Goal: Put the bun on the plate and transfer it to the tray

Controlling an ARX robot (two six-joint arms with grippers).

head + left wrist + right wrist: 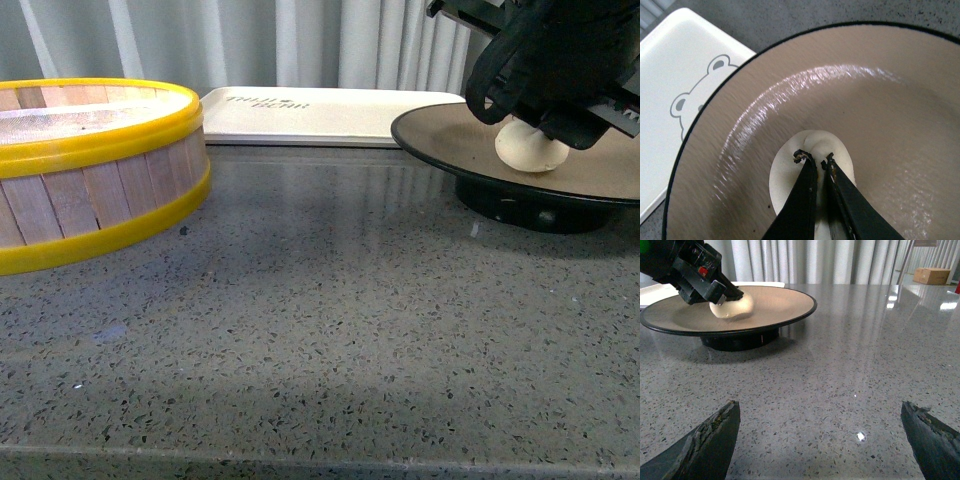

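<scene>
Supporting surface: a grey speckled countertop [320,330] carried every item inspected.
Right gripper [820,440]: it hung low over bare countertop, well apart from the plate. Its jaws were spread wide and nothing was between them.
Steamer basket [90,190]: the wooden, yellow-rimmed basket stood on the near left of the counter. Its contents could not be seen from the front.
Plate [600,170]: it had a tan interior, a black rim and a black foot. It stood upright on the right of the counter, further back than the basket's front.
Bun [530,148]: the creamy-white bun rested on the plate's inner surface, clear of the rim.
Left gripper [816,161]: it came down onto the bun from above. Its jaws were drawn almost together, pinching the bun's top between the fingertips [805,165].
Tray [330,115]: the off-white tray lay flat at the back, between basket and plate. It bore dark lettering and a bear outline. It sat just beside the plate's rim, and contact could not be determined.
Backdrop: a pale pleated curtain [300,40] hung behind the counter.
</scene>
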